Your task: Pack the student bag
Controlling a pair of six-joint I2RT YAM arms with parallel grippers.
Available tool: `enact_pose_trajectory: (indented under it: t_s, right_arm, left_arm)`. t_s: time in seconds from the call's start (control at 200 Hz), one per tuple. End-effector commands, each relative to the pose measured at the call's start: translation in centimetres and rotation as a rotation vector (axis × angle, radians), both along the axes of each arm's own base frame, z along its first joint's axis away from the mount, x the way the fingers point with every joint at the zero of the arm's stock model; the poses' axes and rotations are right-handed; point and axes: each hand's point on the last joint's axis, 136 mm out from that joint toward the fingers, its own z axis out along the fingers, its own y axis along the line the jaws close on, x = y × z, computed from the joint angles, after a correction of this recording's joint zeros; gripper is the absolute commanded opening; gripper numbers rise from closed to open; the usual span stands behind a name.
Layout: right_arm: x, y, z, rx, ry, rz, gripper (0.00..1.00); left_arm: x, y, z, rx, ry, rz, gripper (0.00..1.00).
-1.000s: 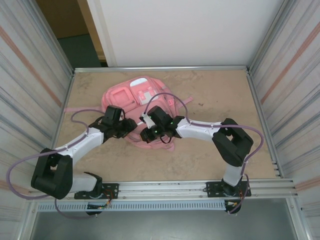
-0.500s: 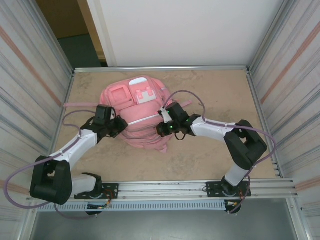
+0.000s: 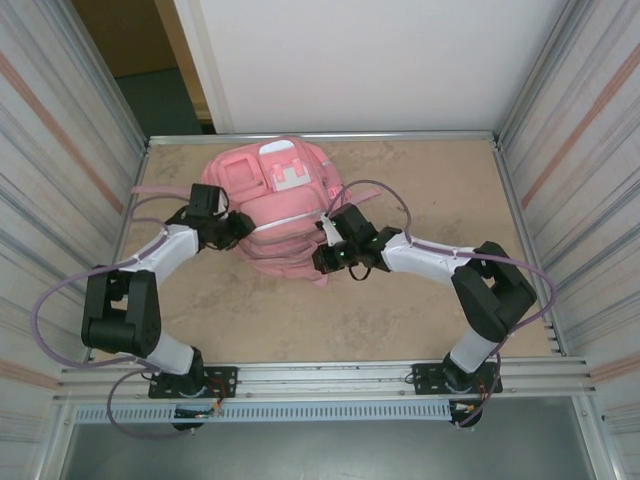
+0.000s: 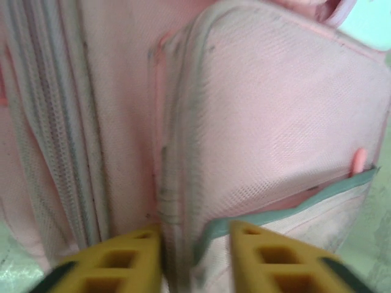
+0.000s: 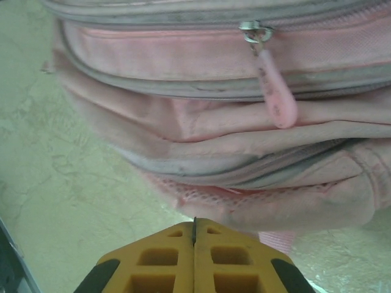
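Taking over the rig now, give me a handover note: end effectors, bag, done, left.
Left end effector: jaws apart, straddling a side-pocket seam of the student bag.
Right end effector: shut, empty, at the bag's near-right edge.
Bag: lying on the table, left of centre, between both arms.
Done: the zipper with the pink zipper pull looks closed.
Left: contents not visible; confirm packing and check the other zippers.

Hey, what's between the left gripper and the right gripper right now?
The student bag: in the top external view its pink body fills the stretch between the left gripper and the right gripper.
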Motion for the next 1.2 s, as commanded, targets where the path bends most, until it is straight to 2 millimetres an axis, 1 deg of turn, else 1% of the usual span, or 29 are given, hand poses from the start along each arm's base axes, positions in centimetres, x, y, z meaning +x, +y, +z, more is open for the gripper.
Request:
enact_pose_trajectory:
  t_s: [0.0,0.05,0.07,0.115,0.12,0.125,0.13,0.14,0.2,0.215,0.225,0.241,0.296,0.346,0.406,0.461,0.576,0.737,0.867,0.927,1.032,1.107,1.193]
  right_arm:
    - [1.7,-1.2,1.7,-0.053,-0.063,-0.006,0.13]
    - [2.6,-2.2,2.3,-0.060,-0.062,-0.029,0.17]
    - [3.1,-2.6,2.5,-0.065,-0.058,-0.041,0.19]
    - [4.1,-3.4,2.7,-0.066,-0.040,-0.061,0.26]
    - [4.2,-3.4,2.7,-0.064,-0.038,-0.061,0.27]
    - [4.3,-3.5,2.8,-0.063,-0.037,-0.061,0.27]
    - [4.3,-3.5,2.8,-0.062,-0.034,-0.058,0.28]
    - [4.4,-3.5,2.8,-0.058,-0.030,-0.055,0.29]
    - [4.9,-3.3,2.7,-0.048,-0.020,-0.025,0.35]
    - [5.0,-3.2,2.8,-0.050,-0.020,-0.018,0.38]
    - [5.0,-3.1,2.7,-0.052,-0.018,-0.014,0.42]
    - [5.0,-3.0,2.7,-0.058,-0.018,-0.006,0.45]
    - [5.4,-2.5,2.7,-0.080,-0.022,0.009,0.47]
    - [5.6,-1.9,2.5,-0.093,-0.032,0.024,0.47]
    - [5.9,-1.3,2.1,-0.108,-0.040,0.046,0.48]
    - [6.2,-0.8,1.3,-0.140,-0.038,0.064,0.48]
    - [6.8,-0.2,-0.1,-0.212,-0.057,0.082,0.49]
    - [7.6,0.3,-2.2,-0.257,-0.048,0.080,0.49]
    - [7.0,1.3,-3.7,-0.250,-0.044,0.122,0.48]
    - [6.9,1.5,-4.1,-0.271,-0.051,0.127,0.47]
    - [6.7,2.1,-4.2,-0.287,-0.071,0.129,0.44]
    - [6.6,2.8,-4.3,-0.283,-0.086,0.133,0.37]
    - [6.7,3.3,-4.6,-0.304,-0.089,0.132,0.30]
  left_arm:
    - [-0.5,0.0,2.2,-0.018,-0.016,-0.027,0.45]
    - [-1.8,0.2,2.2,0.007,0.008,-0.013,0.50]
    - [-2.3,-0.1,2.3,0.033,0.004,-0.017,0.52]
    - [-3.5,-0.8,2.4,0.106,-0.008,-0.040,0.56]
    - [-3.7,-1.4,2.4,0.106,-0.009,-0.057,0.57]
    - [-3.9,-1.5,2.4,0.113,-0.009,-0.059,0.57]
    - [-3.9,-1.3,2.4,0.124,-0.011,-0.051,0.58]
    - [-4.2,-1.9,2.4,0.129,-0.010,-0.069,0.59]
    - [-5.2,-2.8,2.1,0.153,-0.002,-0.058,0.62]
    - [-5.3,-3.0,2.0,0.143,0.002,-0.046,0.62]
    - [-5.5,-3.1,1.9,0.136,0.007,-0.039,0.63]
    - [-5.5,-3.3,1.9,0.124,0.007,-0.030,0.63]
    - [-5.6,-3.9,1.6,0.076,0.017,0.015,0.64]
    - [-5.4,-4.4,1.6,0.055,0.002,0.037,0.66]
    - [-5.1,-4.6,1.6,0.077,-0.013,0.060,0.67]
    - [-4.7,-4.8,1.6,0.086,-0.012,0.072,0.68]
    - [-4.0,-5.8,1.6,0.035,0.005,0.099,0.68]
    - [-3.7,-6.4,0.4,-0.027,0.030,0.152,0.69]
    - [-4.1,-6.9,-0.6,-0.033,0.057,0.160,0.70]
    - [-4.2,-6.9,-1.0,-0.030,0.069,0.172,0.70]
    - [-4.1,-6.8,-1.3,-0.044,0.071,0.198,0.70]
    - [-3.9,-6.8,-1.4,-0.041,0.068,0.204,0.70]
    - [-3.8,-6.9,-1.1,-0.055,0.068,0.217,0.71]
